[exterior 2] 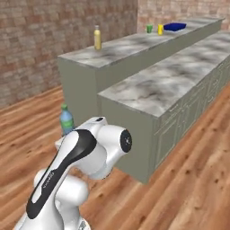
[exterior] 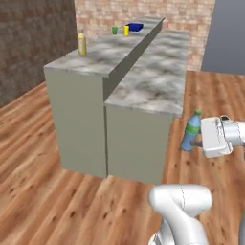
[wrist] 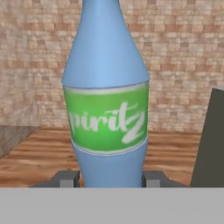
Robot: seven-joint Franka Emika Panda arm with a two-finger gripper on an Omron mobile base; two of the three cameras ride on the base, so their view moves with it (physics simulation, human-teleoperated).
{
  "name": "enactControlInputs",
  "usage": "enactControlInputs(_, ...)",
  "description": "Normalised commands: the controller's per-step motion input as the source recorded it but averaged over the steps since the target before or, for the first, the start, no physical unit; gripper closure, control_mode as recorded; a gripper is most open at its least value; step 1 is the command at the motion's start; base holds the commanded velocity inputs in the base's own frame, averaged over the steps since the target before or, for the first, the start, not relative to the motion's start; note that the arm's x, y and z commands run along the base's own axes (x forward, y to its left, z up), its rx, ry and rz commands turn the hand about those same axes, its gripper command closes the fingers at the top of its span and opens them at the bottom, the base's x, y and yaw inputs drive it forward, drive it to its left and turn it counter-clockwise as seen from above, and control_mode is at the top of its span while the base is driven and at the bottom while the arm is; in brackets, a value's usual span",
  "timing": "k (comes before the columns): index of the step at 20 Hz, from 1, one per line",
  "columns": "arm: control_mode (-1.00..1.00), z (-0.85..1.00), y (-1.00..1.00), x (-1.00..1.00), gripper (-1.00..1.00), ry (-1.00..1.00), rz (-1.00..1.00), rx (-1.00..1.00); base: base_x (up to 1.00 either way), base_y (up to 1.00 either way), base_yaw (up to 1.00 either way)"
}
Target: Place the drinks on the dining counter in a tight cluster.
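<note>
I am holding the blue bottle [wrist: 107,109] in my claw [wrist: 107,178], the fingers [wrist: 65,178] clamped on either side of its lower body, below the green label. In the left base view, the bottle [exterior: 192,130] is hanging in the air off the near end of the lower island [exterior: 153,76], tilted a little, its green cap uppermost, clear of the wood floor [exterior: 48,201] and lower than the marble top. In the right base view, the bottle [exterior 2: 66,120] is showing just above my arm [exterior 2: 90,152], to the left of the islands. The yellow bottle [exterior: 82,43] is standing on the taller counter [exterior: 95,55], near its close end; at the far end a green cup [exterior: 114,30], a yellow cup [exterior: 126,30] and a blue dish [exterior: 136,27] are sitting together. I am judging the step in hand to be the carry: one drink is gripped and travelling, not yet set down. I cannot tell from here which marble top has the stools, nor where the dark green bottle is. The next move, as I am reading it, is calling for a lift above the counter edge, a reach across to the yellow bottle [exterior 2: 97,37], and a release with the blue bottle upright and just beside it, without knocking it over.
</note>
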Motion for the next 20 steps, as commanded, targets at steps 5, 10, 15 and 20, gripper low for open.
enactControlInputs(5, 1.00, 0.00, 0.00, 0.00, 1.00, 0.00, 0.00, 0.00, 0.95, 1.00, 0.09)
enactControlInputs(10, 1.00, 0.00, 0.00, 0.00, 1.00, 0.00, 0.00, 0.00, 0.88, 1.00, 0.02)
enactControlInputs(15, 1.00, 0.00, 0.00, 0.00, 1.00, 0.00, 0.00, 0.00, 0.73, 1.00, -0.07)
enactControlInputs(20, 1.00, 0.00, 0.00, 0.00, 1.00, 0.00, 0.00, 0.00, 0.76, 1.00, -0.16)
